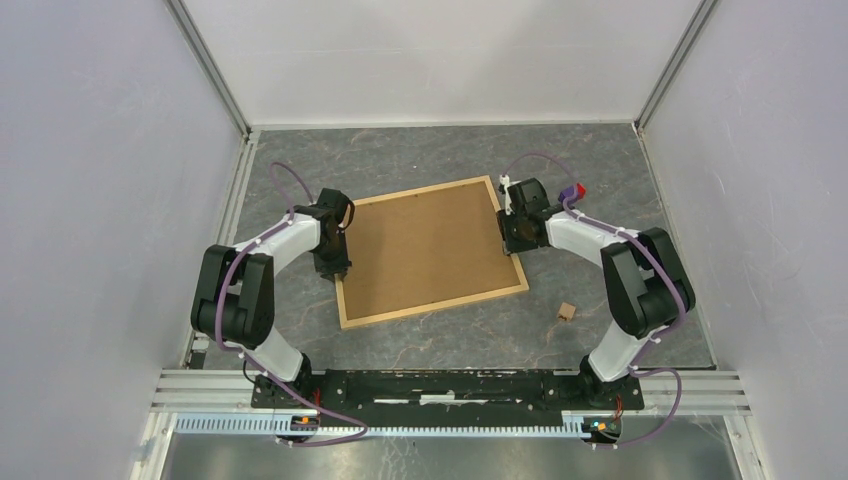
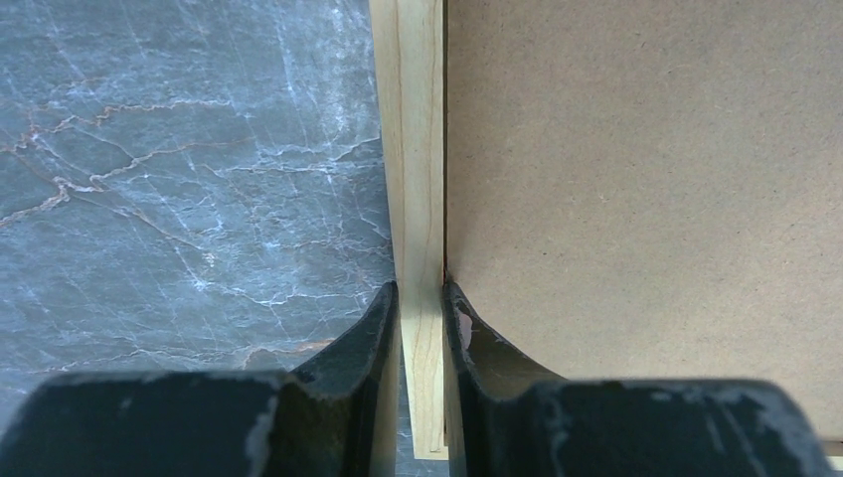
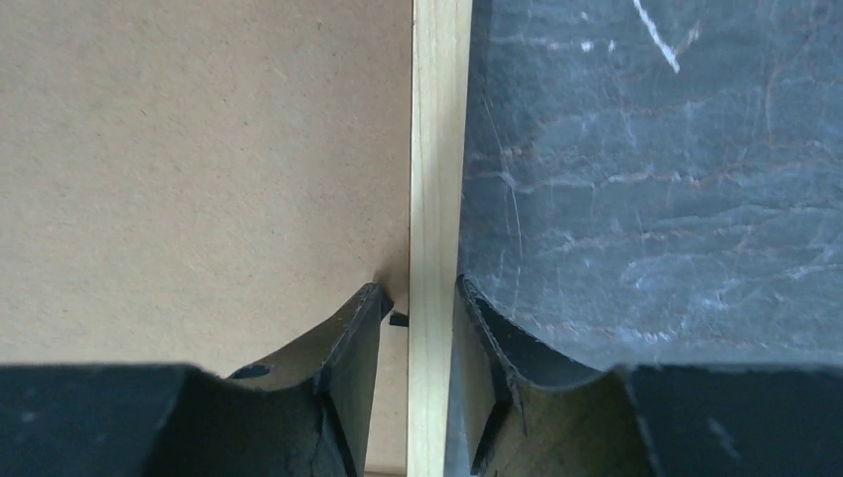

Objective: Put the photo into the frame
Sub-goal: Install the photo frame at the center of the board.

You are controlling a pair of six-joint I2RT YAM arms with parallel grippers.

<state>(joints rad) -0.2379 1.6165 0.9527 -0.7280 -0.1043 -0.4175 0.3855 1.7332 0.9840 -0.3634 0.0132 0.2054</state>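
Note:
The frame [image 1: 432, 308] lies back side up on the dark marble table, its brown fibreboard panel [image 1: 425, 245] facing me. My left gripper [image 1: 338, 262] is shut on the frame's left wooden strip [image 2: 413, 149], with both fingers pressed against it [image 2: 420, 288]. My right gripper [image 1: 512, 238] straddles the right wooden strip [image 3: 437, 149] and stands open [image 3: 422, 290]. A gap shows between its inner finger [image 3: 363, 318] and the wood. The photo is hidden in every view.
A small wooden block [image 1: 567, 311] lies on the table right of the frame's near corner. A small black tab [image 3: 398, 320] sticks out at the panel's edge by the right strip. White walls close in the table on three sides.

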